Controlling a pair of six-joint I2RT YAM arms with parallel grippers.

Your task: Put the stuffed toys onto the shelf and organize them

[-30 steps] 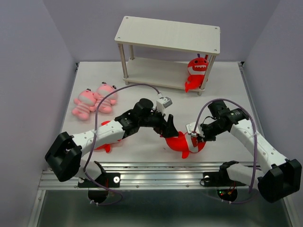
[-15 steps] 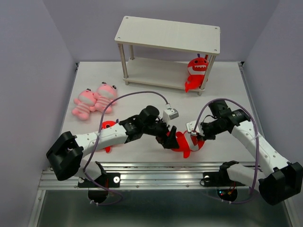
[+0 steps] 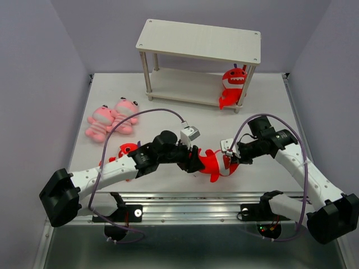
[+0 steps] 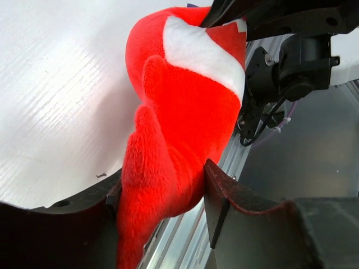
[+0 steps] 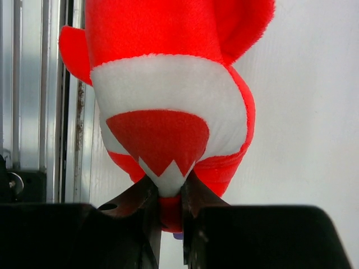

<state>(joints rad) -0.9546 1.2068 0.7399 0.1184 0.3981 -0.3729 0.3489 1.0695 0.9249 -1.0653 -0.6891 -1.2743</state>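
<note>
A red shark toy (image 3: 215, 163) hangs between my two grippers near the table's front edge. My left gripper (image 3: 194, 161) is shut on its tail end; in the left wrist view the red plush (image 4: 185, 112) fills the gap between the jaws of that gripper (image 4: 162, 190). My right gripper (image 3: 231, 158) is shut on its toothy mouth (image 5: 168, 84), pinched in the jaws of that gripper (image 5: 170, 193). A second red toy (image 3: 233, 87) sits at the right end of the lower tier of the shelf (image 3: 196, 39). A third red toy (image 3: 127, 150) lies partly under my left arm. Two pink toys (image 3: 112, 119) lie at the left.
The shelf stands at the back of the white table (image 3: 168, 112). A metal rail (image 3: 190, 202) runs along the near edge, close below the held toy. Grey walls close in the left, right and back.
My left gripper moved in from above and closed on the red toy's tail. The toy shifted slightly up and left, still held by the right gripper.
</note>
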